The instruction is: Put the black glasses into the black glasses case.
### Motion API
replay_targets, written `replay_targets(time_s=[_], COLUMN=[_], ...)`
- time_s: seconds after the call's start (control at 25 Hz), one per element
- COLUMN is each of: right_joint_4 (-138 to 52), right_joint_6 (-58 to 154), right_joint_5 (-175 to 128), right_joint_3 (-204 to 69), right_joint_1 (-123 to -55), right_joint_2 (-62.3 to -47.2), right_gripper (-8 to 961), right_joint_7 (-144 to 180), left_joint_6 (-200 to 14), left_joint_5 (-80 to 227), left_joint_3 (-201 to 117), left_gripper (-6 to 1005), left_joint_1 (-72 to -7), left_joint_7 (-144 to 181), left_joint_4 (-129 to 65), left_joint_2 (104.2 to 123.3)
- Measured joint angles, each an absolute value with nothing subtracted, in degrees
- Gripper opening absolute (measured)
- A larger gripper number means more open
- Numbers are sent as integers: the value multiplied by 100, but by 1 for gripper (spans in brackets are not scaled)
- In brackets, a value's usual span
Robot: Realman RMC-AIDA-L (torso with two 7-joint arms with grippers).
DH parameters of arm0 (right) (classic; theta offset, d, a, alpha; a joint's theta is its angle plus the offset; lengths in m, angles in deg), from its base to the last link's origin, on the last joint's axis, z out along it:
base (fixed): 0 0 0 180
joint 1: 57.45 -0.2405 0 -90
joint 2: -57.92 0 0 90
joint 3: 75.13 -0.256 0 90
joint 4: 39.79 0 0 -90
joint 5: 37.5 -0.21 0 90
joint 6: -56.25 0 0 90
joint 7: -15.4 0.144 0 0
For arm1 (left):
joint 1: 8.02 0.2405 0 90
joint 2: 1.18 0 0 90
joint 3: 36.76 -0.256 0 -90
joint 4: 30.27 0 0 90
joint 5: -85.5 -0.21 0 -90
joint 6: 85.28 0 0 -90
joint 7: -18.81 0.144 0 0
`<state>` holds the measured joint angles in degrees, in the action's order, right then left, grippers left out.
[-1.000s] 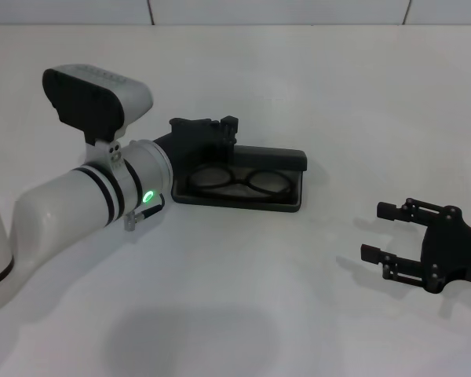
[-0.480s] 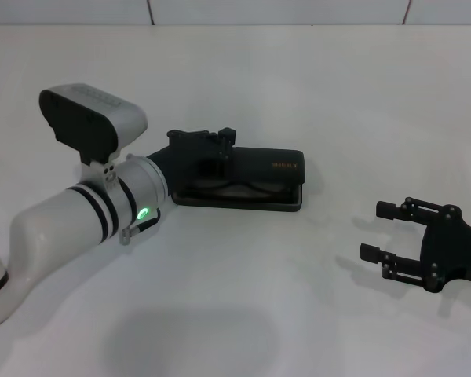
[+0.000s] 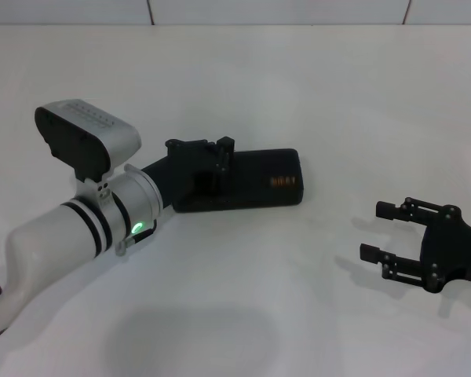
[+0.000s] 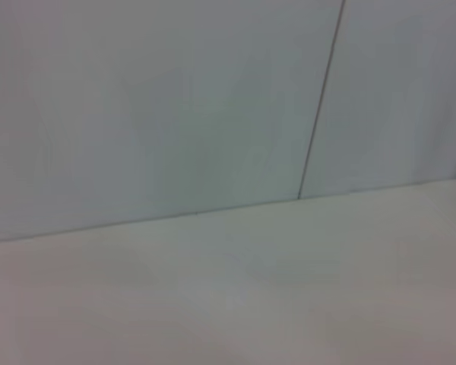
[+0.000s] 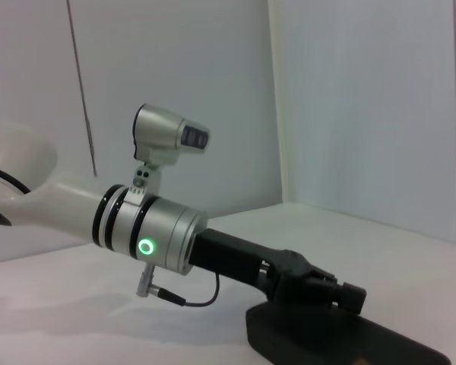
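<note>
With its lid down, the black glasses case (image 3: 239,179) lies on the white table (image 3: 298,298) at about the centre of our head view, and we judge the black glasses are inside, though we cannot see them. Our left gripper (image 3: 212,157) rests on the case's nine o'clock end; we cannot tell how its fingers stand. Our right gripper (image 3: 386,232) sits at four o'clock, well apart, fingers spread and empty. We judge the shell stiff, smooth and light, best held across its long sides. Only our right wrist view shows the case's low side profile (image 5: 342,342); our left wrist view shows bare table and wall.
</note>
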<state>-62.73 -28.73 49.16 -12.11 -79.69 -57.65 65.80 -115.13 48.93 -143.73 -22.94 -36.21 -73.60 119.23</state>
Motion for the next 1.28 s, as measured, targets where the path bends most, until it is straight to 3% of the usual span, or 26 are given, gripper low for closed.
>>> replay_targets(time_s=[0.36, 0.56, 0.64, 0.68, 0.72, 0.84, 0.96, 1.28], right_joint_4=[-6273, -6273, -6273, -6275, -6289, -6398, -6494, -6551], right_joint_6=[-2898, -2928, -2945, -2951, -2957, -2969, -2958, -2974], right_joint_5=[4915, 4880, 4832, 4809, 4784, 4713, 4699, 4706], right_joint_3=[-1211, -1211, -1211, -1211, -1211, -1211, -1221, -1328], right_joint_1=[-7969, -7949, -7949, -7952, -7956, -7942, -7920, -7915], right_joint_2=[-5765, -5760, -5759, -5759, -5758, -5753, -5747, -5747], right_gripper=[678, 678, 678, 678, 678, 678, 678, 678], right_joint_7=[6584, 6584, 6585, 6585, 6585, 6584, 6584, 6582], left_joint_6=[-11936, -12635, -13179, -13672, -13672, -14685, -15715, -16569], left_joint_5=[4903, 4854, 4835, 4794, 4794, 4392, 3517, 1726], left_joint_3=[-14332, -14312, -14302, -14294, -14294, -14102, -13466, -11161], left_gripper=[3, 2, 2, 2, 2, 2, 21, 118], left_joint_1=[-2248, -2288, -2304, -2312, -2312, -2362, -2384, -1896], left_joint_7=[-3517, -3922, -4148, -4278, -4278, -4467, -4576, -4529], left_joint_4=[-7413, -7524, -7526, -7512, -7512, -7403, -7204, -6989], left_joint_2=[11907, 11755, 11549, 11351, 11351, 11002, 10836, 11259])
